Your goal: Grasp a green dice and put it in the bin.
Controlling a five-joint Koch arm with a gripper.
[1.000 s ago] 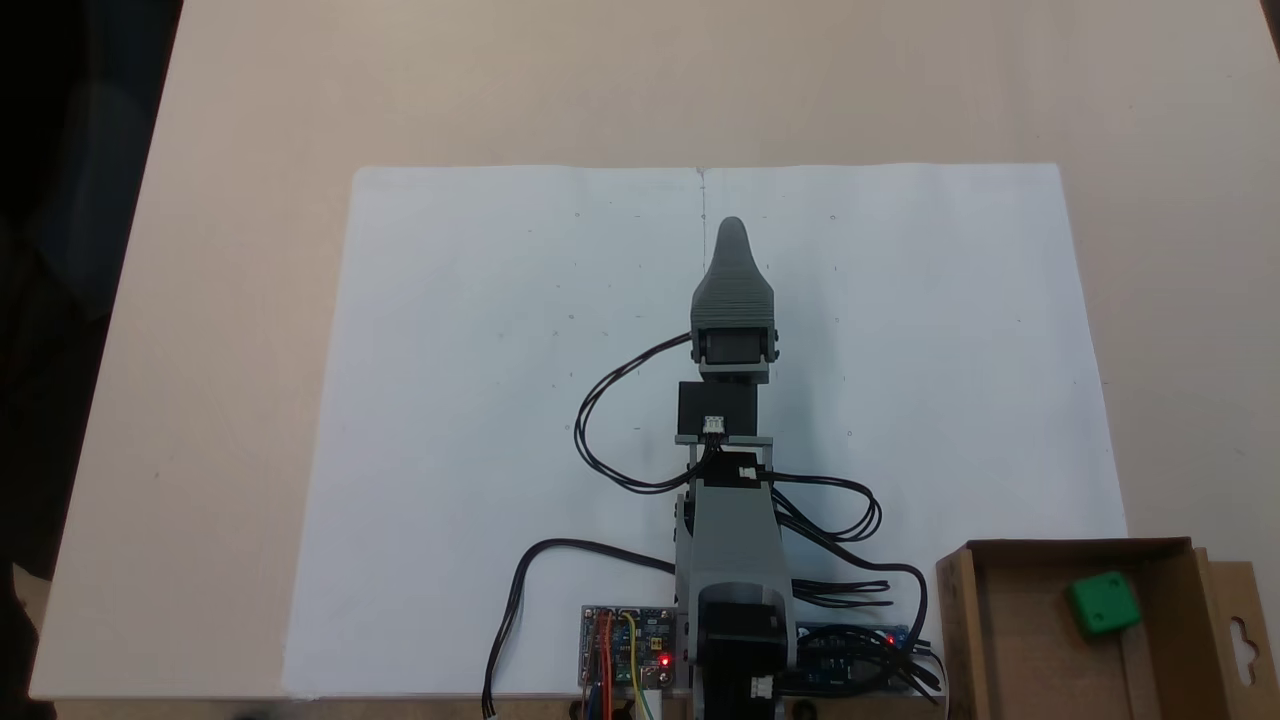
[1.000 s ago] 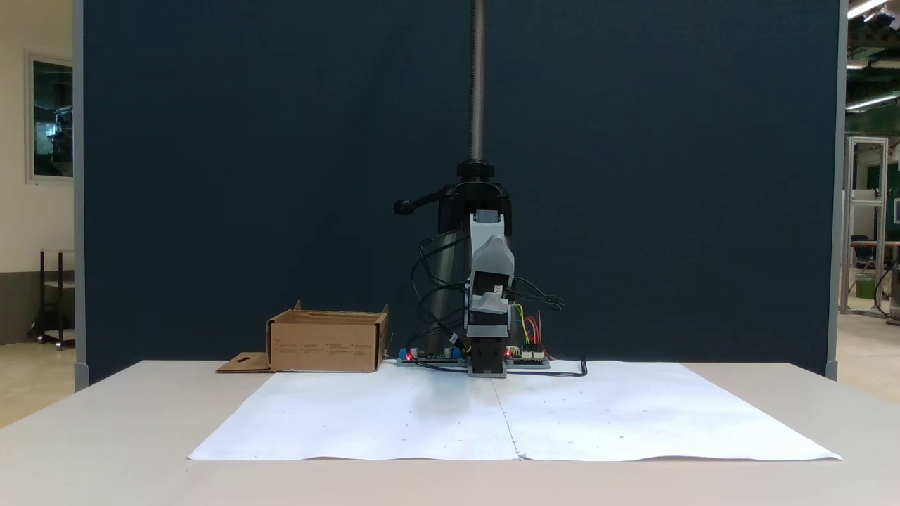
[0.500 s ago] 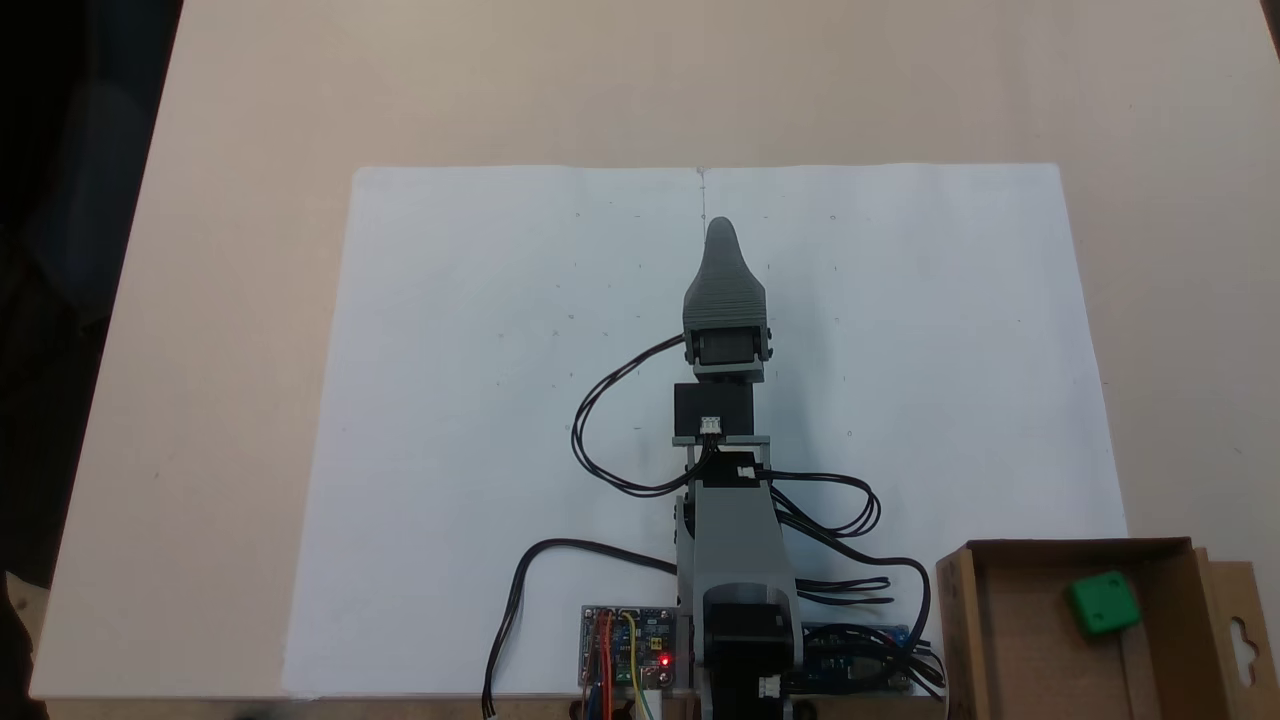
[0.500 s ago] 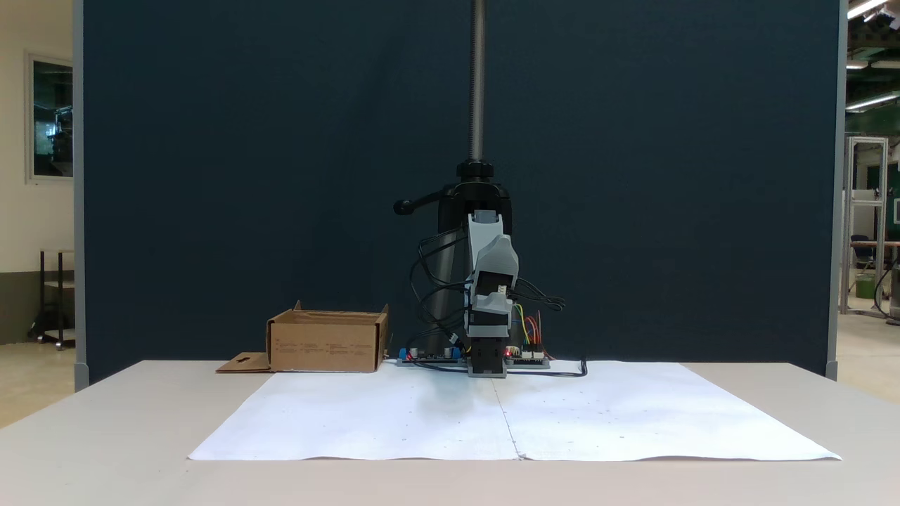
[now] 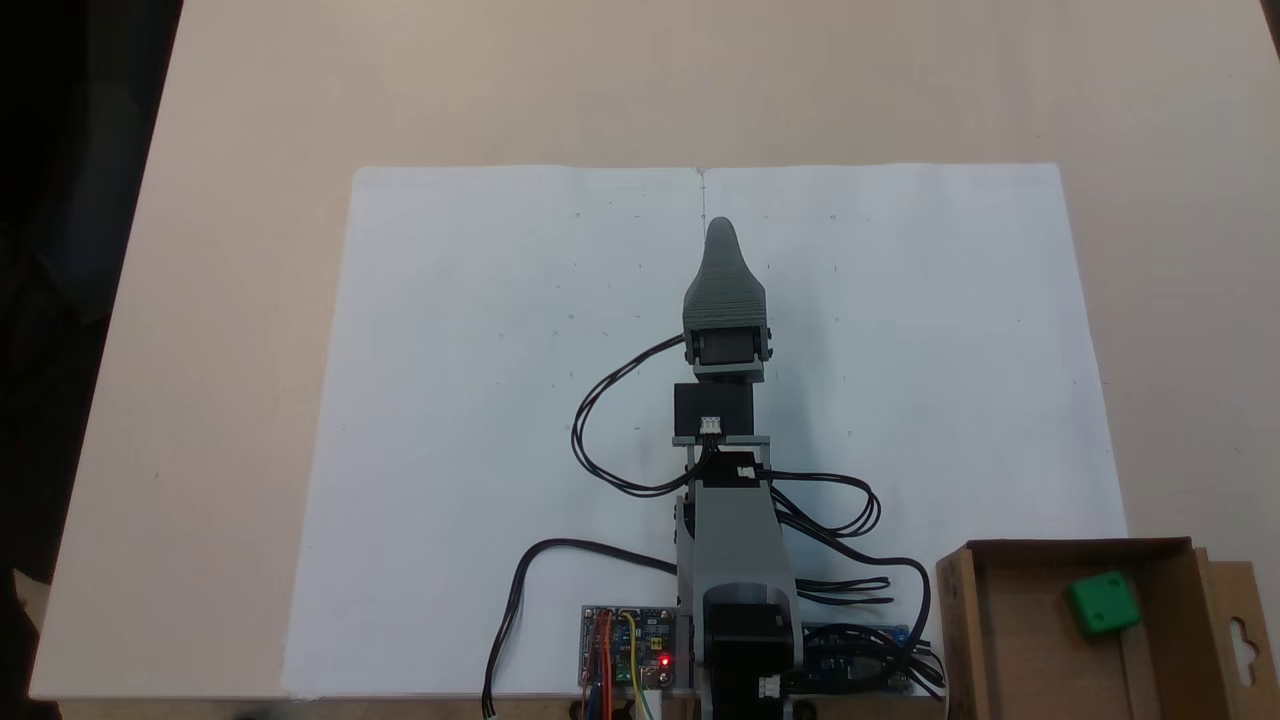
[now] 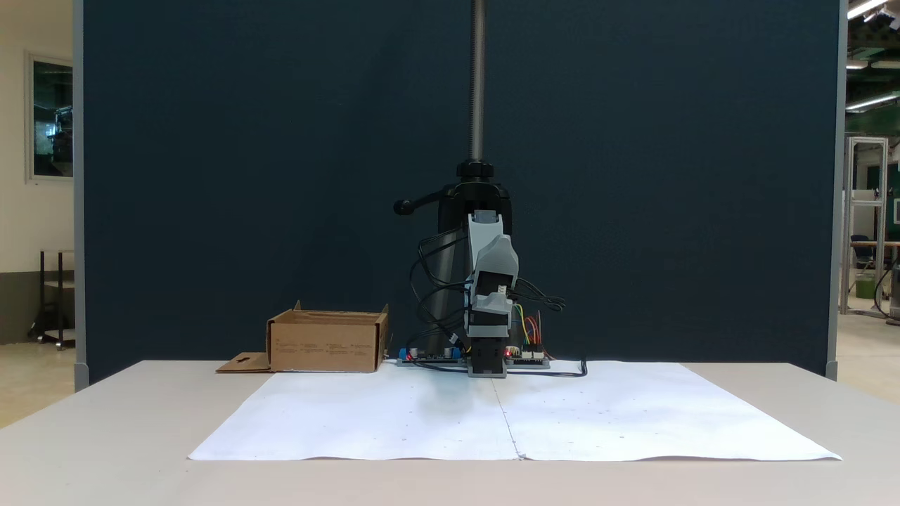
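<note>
The green dice (image 5: 1102,603) lies inside the bin (image 5: 1010,640), a brown cardboard box at the lower right of a fixed view from above. From the front, the bin (image 6: 327,342) stands left of the arm's base and its walls hide the dice. My gripper (image 5: 722,232) points away from the base over the middle of the white paper, far from the bin, with nothing visibly held. Only its upper grey jaw shows from above. From the front my gripper (image 6: 496,256) faces the camera, so the jaw gap is not readable.
White paper (image 5: 480,400) covers the table's centre. Circuit boards (image 5: 625,645) and looping black cables (image 5: 600,440) sit around the arm's base. The bin's flap (image 5: 1240,630) with a keyhole cutout juts right. A clamp pole (image 6: 477,84) rises behind the arm.
A second ago the gripper pointed slightly further right in the view from above; it swung a little left and has since stayed still. Dice and bin have not moved.
</note>
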